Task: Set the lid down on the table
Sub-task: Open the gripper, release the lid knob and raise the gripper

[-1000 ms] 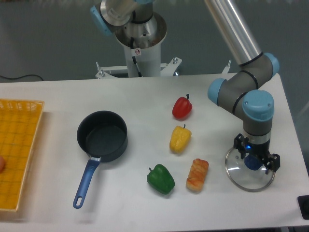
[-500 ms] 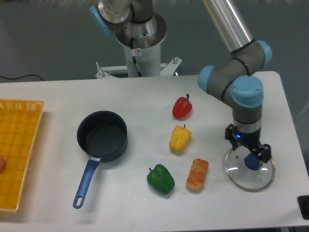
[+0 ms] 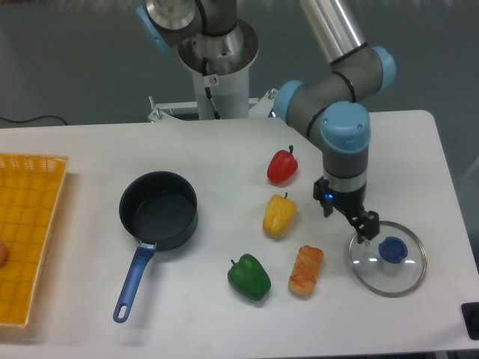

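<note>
The lid [image 3: 388,259], clear glass with a metal rim and a blue knob in its centre, lies flat on the white table [image 3: 224,149] at the front right. My gripper [image 3: 347,215] hangs just up and to the left of the lid, clear of the knob, its fingers open with nothing between them.
A dark blue saucepan [image 3: 158,211] with a blue handle stands left of centre. A red pepper [image 3: 282,166], a yellow pepper [image 3: 278,215], a green pepper [image 3: 249,277] and a bread roll [image 3: 306,270] lie mid-table. A yellow mesh tray [image 3: 26,235] sits at the left edge.
The gripper rose and moved left and back. The lid stayed in place on the table.
</note>
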